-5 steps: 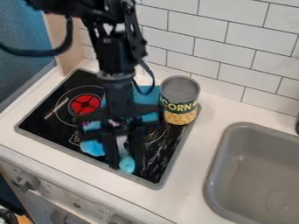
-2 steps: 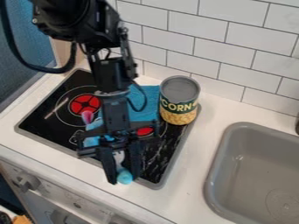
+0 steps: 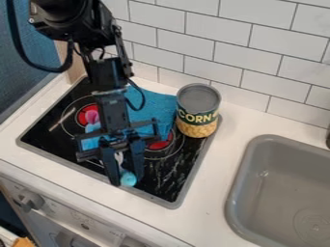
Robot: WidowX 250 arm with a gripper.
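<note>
The gripper (image 3: 122, 179) hangs low over the front part of the black stove top (image 3: 164, 185), its fingers pointing down. Between its fingertips is a small light blue rounded piece (image 3: 128, 179), with a whitish part above it. More light blue material (image 3: 89, 143) shows at the gripper's left side, and a pink piece (image 3: 92, 116) is visible left of the wrist; whether these join the held piece I cannot tell. A teal cloth (image 3: 153, 110) lies on the stove behind the arm. The upright corn can (image 3: 197, 111) stands at the cloth's right, by the stove's back right edge.
A grey sink (image 3: 283, 193) is set into the white counter (image 3: 216, 193) at the right. White wall tiles (image 3: 213, 50) rise behind the stove. Knobs (image 3: 30, 199) line the front panel, and a blue surface (image 3: 35, 91) stands at the left.
The gripper first came toward the stove's front edge, then moved back and left. The light blue rounded piece travelled with it, and the pink piece now shows farther back and left.
</note>
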